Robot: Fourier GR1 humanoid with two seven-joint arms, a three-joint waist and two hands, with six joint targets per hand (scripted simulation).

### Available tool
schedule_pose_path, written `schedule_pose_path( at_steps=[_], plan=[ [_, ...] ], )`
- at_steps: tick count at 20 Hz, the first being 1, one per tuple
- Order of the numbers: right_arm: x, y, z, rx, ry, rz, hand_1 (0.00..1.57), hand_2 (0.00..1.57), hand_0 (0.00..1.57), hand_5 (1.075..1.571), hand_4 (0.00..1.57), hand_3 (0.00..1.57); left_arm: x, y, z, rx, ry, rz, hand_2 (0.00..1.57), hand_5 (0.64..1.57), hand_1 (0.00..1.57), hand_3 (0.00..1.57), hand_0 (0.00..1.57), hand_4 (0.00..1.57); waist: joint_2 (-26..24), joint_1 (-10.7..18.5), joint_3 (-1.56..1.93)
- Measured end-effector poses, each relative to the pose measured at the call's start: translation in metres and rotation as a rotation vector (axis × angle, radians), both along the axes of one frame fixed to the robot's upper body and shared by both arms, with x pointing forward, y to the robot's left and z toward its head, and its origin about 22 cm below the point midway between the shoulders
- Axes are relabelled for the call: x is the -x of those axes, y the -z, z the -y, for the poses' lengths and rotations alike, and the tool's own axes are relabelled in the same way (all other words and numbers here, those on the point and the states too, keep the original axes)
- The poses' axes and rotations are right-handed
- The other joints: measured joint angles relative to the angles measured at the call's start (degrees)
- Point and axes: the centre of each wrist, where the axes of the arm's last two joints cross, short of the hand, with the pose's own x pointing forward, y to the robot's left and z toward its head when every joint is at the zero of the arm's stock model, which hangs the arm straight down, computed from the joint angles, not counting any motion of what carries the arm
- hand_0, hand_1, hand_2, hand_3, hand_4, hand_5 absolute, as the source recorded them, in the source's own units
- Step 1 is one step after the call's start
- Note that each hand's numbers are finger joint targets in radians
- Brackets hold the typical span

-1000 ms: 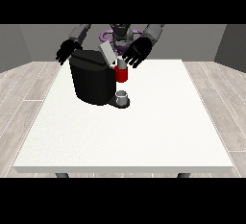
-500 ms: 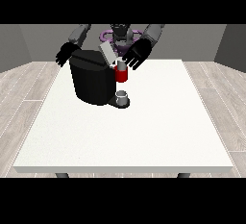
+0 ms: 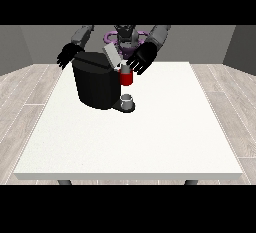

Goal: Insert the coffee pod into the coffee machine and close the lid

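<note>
While the grey lid [image 3: 111, 56] of the black coffee machine [image 3: 97, 81] stands tilted up and open, the loading slot beneath it stays reachable, which is presumably why it has not been pushed down yet. The machine sits near the far edge of the white table [image 3: 150, 137], towards its far left corner as the view shows it, close enough for both arms to reach.

The robot hand at the view's right [image 3: 142, 59] hovers just beside the lid, its fingers spread and fairly straight, holding nothing that can be made out. Directly below it a red part [image 3: 126, 78] sits at the machine's front; whether this is the coffee pod itself or part of the brew head cannot be told. A small grey cup [image 3: 127, 101] stands under it on the drip base.

The robot hand at the view's left [image 3: 67, 56] hangs behind the machine's far side, fingers splayed and empty, likely placed to steady the body when the lid is pressed.
</note>
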Motion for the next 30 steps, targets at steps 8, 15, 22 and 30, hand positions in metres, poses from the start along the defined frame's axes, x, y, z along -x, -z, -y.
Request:
schedule_pose_path(
  at_steps=[8,15,22,30],
  plan=[
    [0.001,0.003,-0.001,0.0,0.015,-0.012,0.0,0.0,0.0,1.571,0.34,0.0,0.0,-0.004,-0.001,-0.029,0.003,0.01,1.13,1.571,1.09,0.96,1.09,0.4,0.3,0.4,0.0],
    [0.003,0.008,0.007,0.002,0.006,-0.002,0.0,0.0,0.0,1.571,0.48,0.0,0.0,-0.002,0.0,-0.052,0.007,0.012,1.12,1.571,1.06,0.95,1.06,0.36,0.3,0.4,-0.02],
    [-0.001,0.001,0.001,-0.002,0.012,0.014,0.0,0.0,0.0,1.571,0.45,0.0,0.001,-0.004,-0.003,-0.102,0.042,0.021,0.0,1.571,0.0,0.0,0.0,0.0,1.0,1.0,-0.01],
    [0.001,0.011,0.01,0.003,0.028,-0.007,0.0,0.0,0.0,1.571,0.35,0.0,0.001,0.002,-0.001,-0.165,0.056,-0.007,0.0,1.571,0.0,0.0,0.0,0.0,0.1,1.5,0.02]
  ],
)
